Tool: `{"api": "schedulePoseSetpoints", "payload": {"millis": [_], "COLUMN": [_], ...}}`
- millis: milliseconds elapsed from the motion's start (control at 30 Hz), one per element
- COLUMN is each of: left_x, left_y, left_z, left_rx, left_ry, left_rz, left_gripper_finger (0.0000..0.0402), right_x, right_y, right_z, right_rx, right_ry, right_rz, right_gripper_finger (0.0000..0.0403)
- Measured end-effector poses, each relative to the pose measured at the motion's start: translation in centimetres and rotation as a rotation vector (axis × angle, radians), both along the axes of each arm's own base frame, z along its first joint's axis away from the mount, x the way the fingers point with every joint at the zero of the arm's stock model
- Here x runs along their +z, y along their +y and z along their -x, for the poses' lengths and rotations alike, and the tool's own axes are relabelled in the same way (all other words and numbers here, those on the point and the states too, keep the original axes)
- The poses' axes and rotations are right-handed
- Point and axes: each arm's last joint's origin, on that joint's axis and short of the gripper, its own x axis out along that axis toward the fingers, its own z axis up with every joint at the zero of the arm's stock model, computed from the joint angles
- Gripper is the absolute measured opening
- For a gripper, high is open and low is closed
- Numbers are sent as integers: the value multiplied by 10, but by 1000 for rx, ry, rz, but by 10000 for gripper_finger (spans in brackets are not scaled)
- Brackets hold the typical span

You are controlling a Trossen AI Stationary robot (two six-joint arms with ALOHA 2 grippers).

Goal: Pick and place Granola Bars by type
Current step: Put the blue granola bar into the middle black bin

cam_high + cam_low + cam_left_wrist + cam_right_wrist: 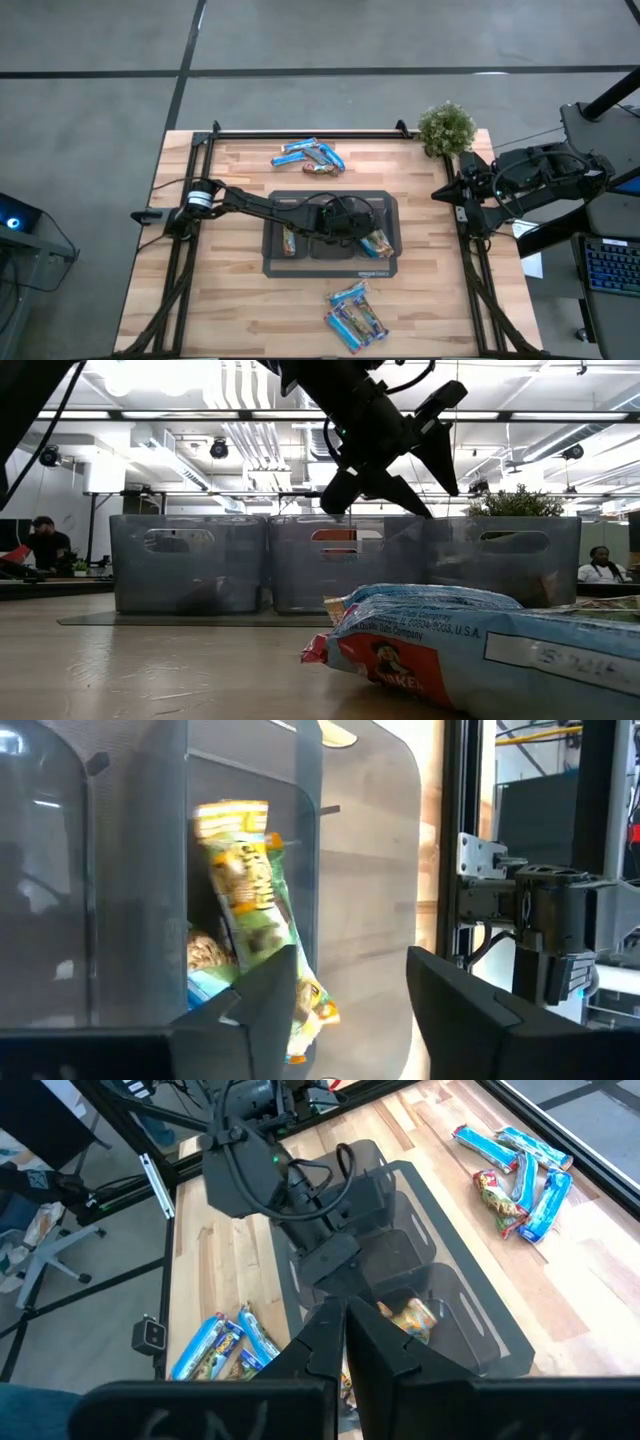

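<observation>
Table: wooden [230, 300], grey bins [275, 262] at centre.
Left gripper [362, 228]: over right bin, fingers parted, nothing gripped.
Right gripper [343, 1342]: closed, empty, at right edge.
Bars: bar [250, 910] in right bin; piles [310, 155] near far edge, [355, 315] near front edge.

Three grey bins [330, 262] sit on one tray. Granola Bars [310, 155] lie in two loose piles: roughly four in one, about four in the other [355, 318].
</observation>
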Motion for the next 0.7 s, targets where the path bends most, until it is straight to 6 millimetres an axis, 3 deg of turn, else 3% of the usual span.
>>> {"api": "schedulePoseSetpoints", "payload": {"millis": [133, 433, 533, 700], "left_x": [0, 0, 0, 2], "left_y": [3, 6, 5, 4], "left_z": [0, -1, -1, 0], "left_rx": [-15, -121, -129, -166], "left_ry": [8, 39, 42, 51], "left_rz": [-7, -59, -68, -111], "left_gripper_finger": [193, 185, 151, 56], "right_x": [0, 0, 0, 0], "right_y": [0, 0, 0, 0], "right_z": [0, 0, 0, 0], "right_rx": [0, 0, -1, -1], "right_ry": [0, 1, 1, 2], "right_rz": [0, 0, -1, -1], "right_gripper_finger": [8, 8, 8, 8]}}
